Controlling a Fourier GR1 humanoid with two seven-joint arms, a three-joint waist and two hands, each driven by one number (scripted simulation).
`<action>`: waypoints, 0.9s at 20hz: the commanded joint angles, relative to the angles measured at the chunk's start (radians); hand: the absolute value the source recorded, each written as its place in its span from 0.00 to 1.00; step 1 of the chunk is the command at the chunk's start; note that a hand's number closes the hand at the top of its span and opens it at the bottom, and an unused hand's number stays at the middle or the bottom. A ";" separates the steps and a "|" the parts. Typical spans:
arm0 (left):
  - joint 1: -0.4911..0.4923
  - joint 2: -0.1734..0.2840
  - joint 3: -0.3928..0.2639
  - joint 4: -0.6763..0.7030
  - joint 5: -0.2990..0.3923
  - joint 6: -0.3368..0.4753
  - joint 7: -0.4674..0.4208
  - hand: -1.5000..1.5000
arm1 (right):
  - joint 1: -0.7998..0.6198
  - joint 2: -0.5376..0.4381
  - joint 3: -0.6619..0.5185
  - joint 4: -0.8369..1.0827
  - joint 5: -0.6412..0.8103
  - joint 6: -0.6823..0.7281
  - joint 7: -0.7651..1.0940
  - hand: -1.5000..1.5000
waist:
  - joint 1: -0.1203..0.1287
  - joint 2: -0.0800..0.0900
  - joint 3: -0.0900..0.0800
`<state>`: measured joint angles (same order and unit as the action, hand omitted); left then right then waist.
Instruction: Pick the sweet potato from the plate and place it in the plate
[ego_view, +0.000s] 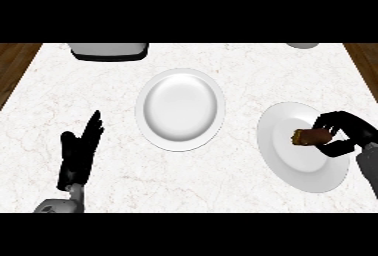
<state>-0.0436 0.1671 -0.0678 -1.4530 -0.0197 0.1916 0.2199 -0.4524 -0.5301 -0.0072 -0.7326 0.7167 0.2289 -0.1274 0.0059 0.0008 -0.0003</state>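
Curling right hand fingers round the sweet potato over the plate at right of frame, readying carriage to the centre plate, left hand resting straight-fingered lower left on the counter.

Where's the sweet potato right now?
Head view, right side: the sweet potato sits over the right plate, with the right hand curled round it.
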 joint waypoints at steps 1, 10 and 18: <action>0.013 -0.016 0.009 -0.008 -0.021 0.003 -0.019 0.50 | 0.039 -0.019 -0.011 0.002 0.036 -0.052 -0.069 1.00 | -0.002 -0.001 0.000; -0.006 -0.012 -0.010 0.008 -0.018 -0.032 -0.006 0.50 | -0.143 0.351 0.107 -0.154 0.153 -0.291 0.303 1.00 | 0.035 -0.009 -0.005; -0.075 -0.046 -0.069 0.031 -0.034 -0.056 0.001 0.50 | -0.410 0.526 0.357 -0.178 0.202 -0.435 0.673 1.00 | 0.164 0.007 -0.004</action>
<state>-0.0906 0.1319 -0.1213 -1.4404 -0.0483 0.1449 0.2250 -0.7468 -0.0608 0.2423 -0.8890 0.9062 -0.1438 0.3661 0.1344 0.0028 -0.0037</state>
